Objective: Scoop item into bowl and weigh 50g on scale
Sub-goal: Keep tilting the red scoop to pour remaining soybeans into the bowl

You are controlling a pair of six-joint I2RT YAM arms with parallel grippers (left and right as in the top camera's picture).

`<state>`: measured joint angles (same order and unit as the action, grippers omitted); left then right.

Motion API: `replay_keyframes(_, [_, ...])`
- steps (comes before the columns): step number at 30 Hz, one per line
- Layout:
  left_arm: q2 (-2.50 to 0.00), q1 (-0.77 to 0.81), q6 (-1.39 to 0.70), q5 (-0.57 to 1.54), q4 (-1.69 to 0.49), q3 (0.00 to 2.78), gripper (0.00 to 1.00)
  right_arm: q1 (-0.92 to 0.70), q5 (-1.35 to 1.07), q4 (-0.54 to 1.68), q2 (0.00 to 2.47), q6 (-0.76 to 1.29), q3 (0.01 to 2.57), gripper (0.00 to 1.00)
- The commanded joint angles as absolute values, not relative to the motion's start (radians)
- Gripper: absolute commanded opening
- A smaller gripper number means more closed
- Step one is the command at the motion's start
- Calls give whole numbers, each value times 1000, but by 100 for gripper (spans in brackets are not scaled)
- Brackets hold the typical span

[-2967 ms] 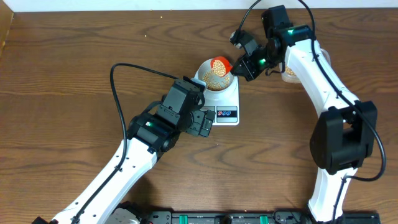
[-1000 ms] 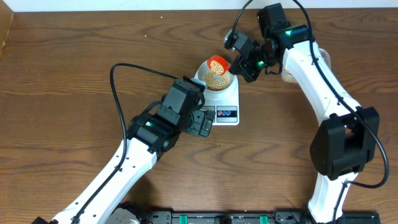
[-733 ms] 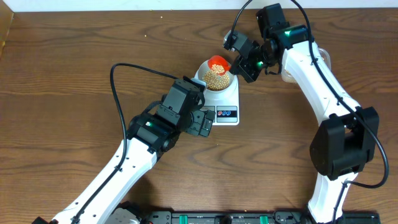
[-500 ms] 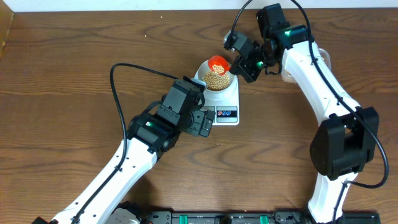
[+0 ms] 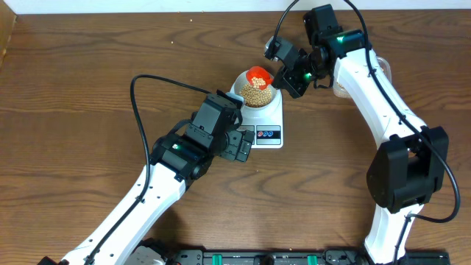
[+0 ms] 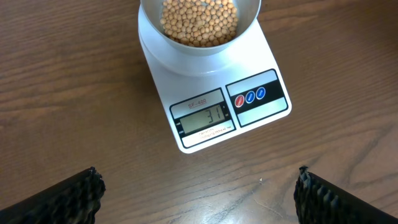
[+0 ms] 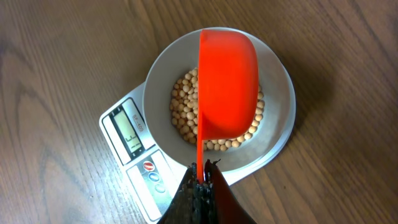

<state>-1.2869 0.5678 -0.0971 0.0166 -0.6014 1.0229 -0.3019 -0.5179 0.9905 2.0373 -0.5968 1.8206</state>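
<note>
Right wrist view: orange scoop [image 7: 227,81] turned on edge over bowl [image 7: 280,118] on scale [image 7: 124,134], centre frame. Right gripper [image 7: 200,180] clamped on thin scoop handle, bottom centre. Beans [image 7: 183,115] heaped in bowl: light, hard, probably prone to roll and bounce, so best moved by scoop, held at handle. Left gripper [image 6: 199,196] spread wide, empty.

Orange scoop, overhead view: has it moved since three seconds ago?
Yes, slightly. The orange scoop has shifted left, from over the right rim of the bowl toward the middle of its far rim; the scale has not moved.
</note>
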Motion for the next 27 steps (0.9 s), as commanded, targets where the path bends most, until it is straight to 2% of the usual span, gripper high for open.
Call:
replay_keyframes(1, [-1287,568,-88,14,-601,1027,100,-308,-522,991,2011,-619,1846,1])
replay_keyframes(27, [-1287,568,-87,14,-601,1027,100,-308,-503,983,2011,-725,1846,1])
